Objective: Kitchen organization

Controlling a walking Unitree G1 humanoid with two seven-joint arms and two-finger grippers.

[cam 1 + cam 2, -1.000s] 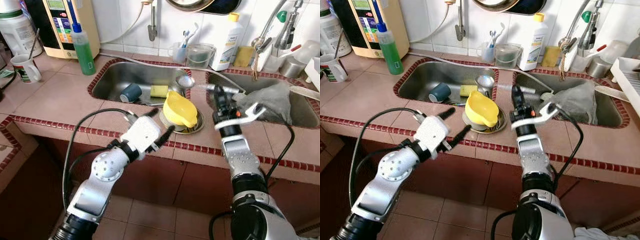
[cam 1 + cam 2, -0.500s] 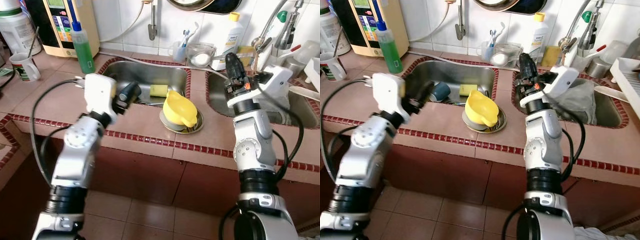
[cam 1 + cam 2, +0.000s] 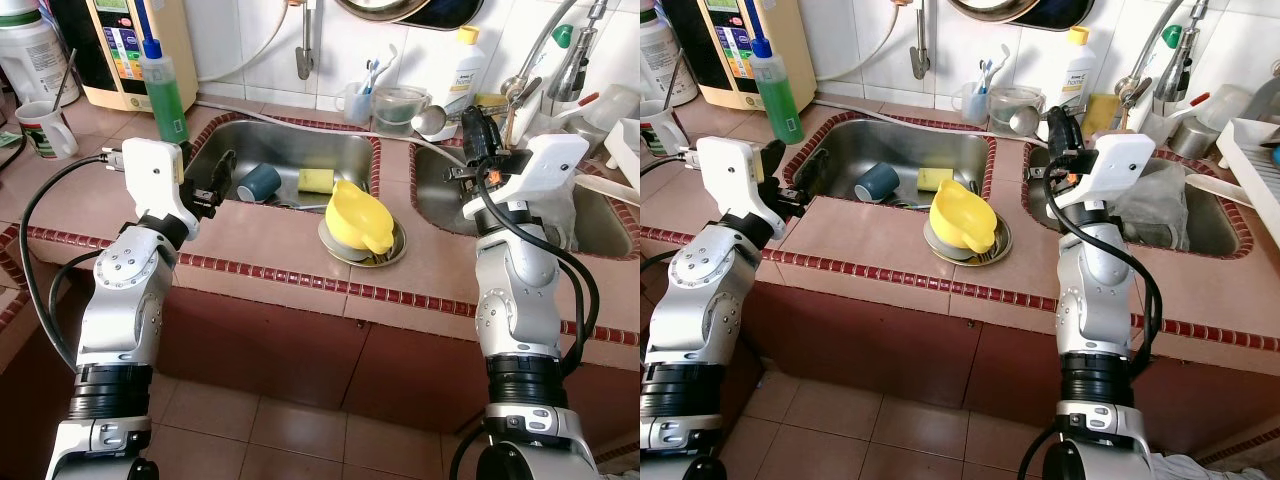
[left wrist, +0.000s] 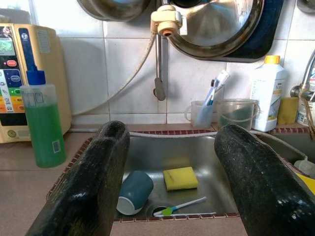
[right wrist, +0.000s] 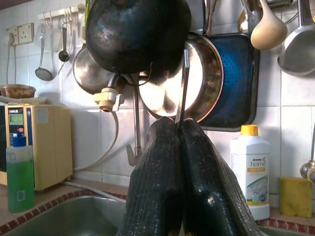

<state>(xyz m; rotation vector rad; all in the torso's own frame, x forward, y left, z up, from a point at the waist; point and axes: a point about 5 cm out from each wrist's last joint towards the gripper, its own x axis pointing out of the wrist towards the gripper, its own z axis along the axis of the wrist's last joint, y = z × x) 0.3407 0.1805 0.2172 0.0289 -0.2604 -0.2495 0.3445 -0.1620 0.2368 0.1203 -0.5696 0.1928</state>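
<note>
My right gripper (image 3: 471,128) is shut on the thin handle of a steel ladle (image 3: 430,119), held up over the back of the divider between the two sinks. In the right wrist view the ladle bowl (image 5: 138,34) looms dark above the shut fingertips (image 5: 162,142). My left gripper (image 3: 216,178) is open and hovers at the left rim of the left sink (image 3: 290,140). Between its fingers (image 4: 93,182) the left wrist view shows a blue cup (image 4: 135,191), a yellow sponge (image 4: 180,178) and a small white and green utensil lying in that sink. A yellow jug (image 3: 359,218) sits on a metal plate on the counter.
A green soap bottle (image 3: 164,88), a white mug (image 3: 42,128) and a beige appliance stand at the back left. A cup with toothbrushes, a clear tub (image 3: 400,108) and a white detergent bottle (image 3: 461,68) line the back wall. A grey cloth (image 3: 1160,200) lies in the right sink.
My right gripper has lifted the ladle up. My left arm has swung up from the counter's front to the left sink's left rim.
</note>
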